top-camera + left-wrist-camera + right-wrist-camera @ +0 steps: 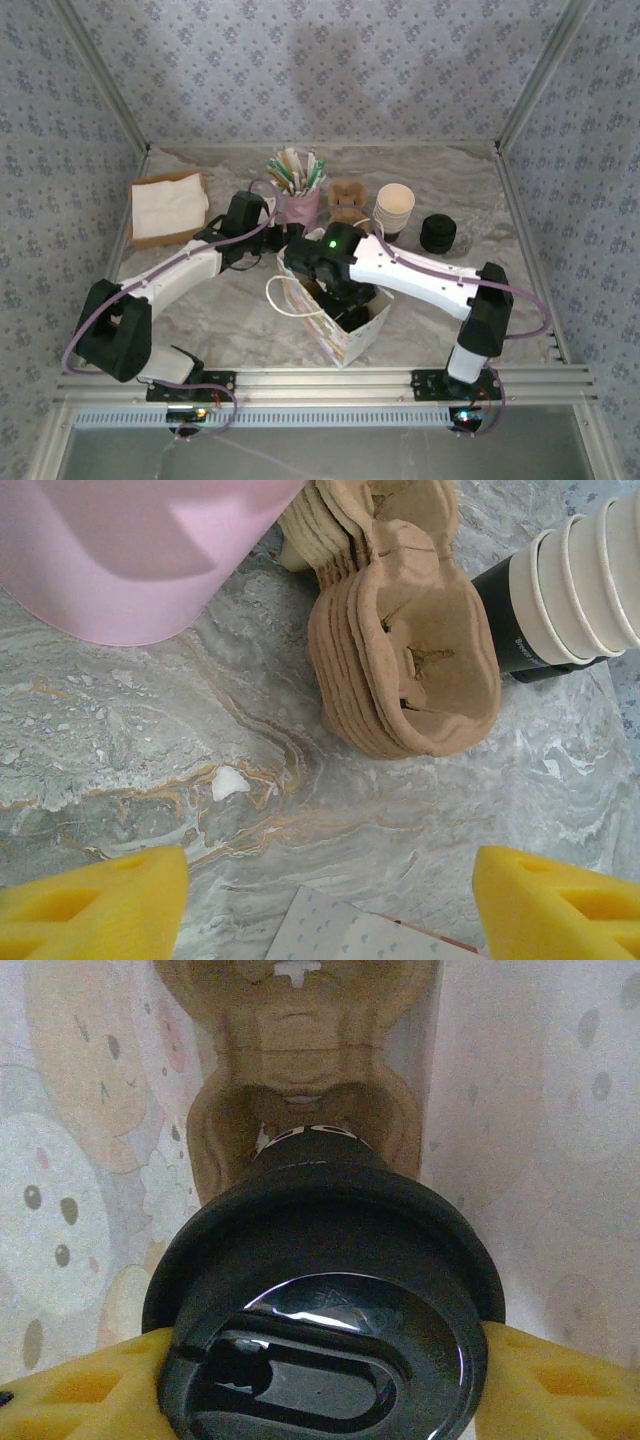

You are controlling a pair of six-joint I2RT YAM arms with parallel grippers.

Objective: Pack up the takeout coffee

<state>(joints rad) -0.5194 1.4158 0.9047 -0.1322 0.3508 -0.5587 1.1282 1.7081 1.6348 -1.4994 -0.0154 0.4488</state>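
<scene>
The right pincer grips the takeout coffee, with a yellow pad pressed to either side of its black lid. The cup body hangs below the pincer and is mostly hidden by the lid.

All of this sits inside the paper bag, whose cartoon-printed walls rise close around the pincer on both sides. Below and beyond the cup, a brown pulp carrier lies on the bag's floor, with a hollow well just past the cup. I cannot tell whether the cup's base is already seated in a well.

The step in hand looks like the placing itself: the coffee goes down into the carrier in the bag. The next move calls for a straight, gentle descent until the base settles, then spreading the pads and lifting clear without catching the lid or the bag's wall.

The left pincer stands wide and holds nothing, hovering over the marbled counter. The bag's rim shows just beneath it. Ahead of it to the right lies a nested stack of spare carriers. Beyond that is a stack of lidless cups, lying across the view.

Ahead to its left stands the pink holder, which from above carries a bunch of sticks or straws. Farther off are a short black stack, lids by the look of it, and a box of napkins.
</scene>
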